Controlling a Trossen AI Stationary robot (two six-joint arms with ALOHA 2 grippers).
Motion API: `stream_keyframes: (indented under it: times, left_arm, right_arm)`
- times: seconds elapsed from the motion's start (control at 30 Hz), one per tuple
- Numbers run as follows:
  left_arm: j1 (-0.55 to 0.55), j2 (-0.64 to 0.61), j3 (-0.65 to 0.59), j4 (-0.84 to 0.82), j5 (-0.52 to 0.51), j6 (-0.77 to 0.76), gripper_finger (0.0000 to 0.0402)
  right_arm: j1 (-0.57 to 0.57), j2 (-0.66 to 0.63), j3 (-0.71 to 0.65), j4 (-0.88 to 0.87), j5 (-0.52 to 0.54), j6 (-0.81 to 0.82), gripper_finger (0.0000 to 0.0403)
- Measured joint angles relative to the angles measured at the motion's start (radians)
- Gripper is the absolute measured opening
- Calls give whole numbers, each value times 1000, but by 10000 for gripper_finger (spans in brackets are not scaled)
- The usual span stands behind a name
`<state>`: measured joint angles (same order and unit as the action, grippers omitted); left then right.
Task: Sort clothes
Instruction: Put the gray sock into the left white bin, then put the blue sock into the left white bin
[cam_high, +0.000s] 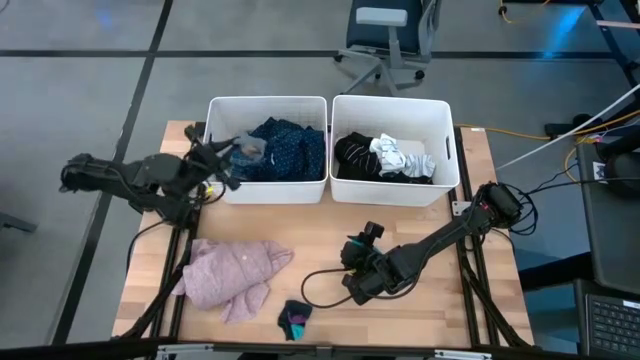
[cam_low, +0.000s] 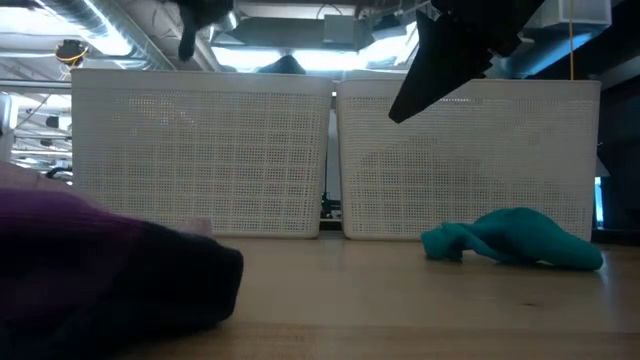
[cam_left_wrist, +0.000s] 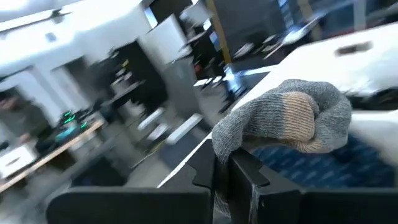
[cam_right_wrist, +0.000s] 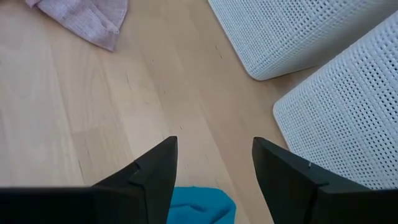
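Note:
My left gripper (cam_high: 232, 152) is shut on a grey sock with a tan patch (cam_left_wrist: 286, 121), held over the left rim of the left white bin (cam_high: 222, 190). That bin holds navy dotted and blue cloth (cam_high: 290, 150). The right bin (cam_high: 445, 150) holds black and white pieces (cam_high: 385, 157). A pink fuzzy top (cam_high: 235, 275) lies on the table's near left part. My right gripper (cam_right_wrist: 214, 168) is open above the table, just over a teal cloth (cam_right_wrist: 200, 205), which also shows lying on the table in the low view (cam_low: 515, 240). My left gripper pinches one end of the grey sock (cam_left_wrist: 221, 148) between its two fingers. The rest of the sock bulges out beyond the fingertips, bunched up and lifted clear above the bin's rim.
A small dark sock with teal and pink (cam_high: 295, 318) lies near the table's front edge, close to the low camera (cam_low: 100, 265). The two bins stand side by side at the far edge. Bare wood (cam_high: 320, 235) lies between the pink top and my right arm.

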<state>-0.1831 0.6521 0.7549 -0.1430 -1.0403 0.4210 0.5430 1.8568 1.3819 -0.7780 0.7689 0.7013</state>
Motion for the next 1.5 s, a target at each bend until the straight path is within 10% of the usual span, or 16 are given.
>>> stream_keyframes:
  times: [0.73,1.23,1.5]
  left_arm:
    - [244,58,-79,-174,38,-250,77]
    - [239,57,92,-448,595,-539,177]
    - [101,78,-41,-236,849,-561,177]
  right_arm:
    - [0,0,-23,29,41,-1,209]
    - [0,0,-23,100,50,-2,209]
    - [0,0,-23,103,17,2,209]
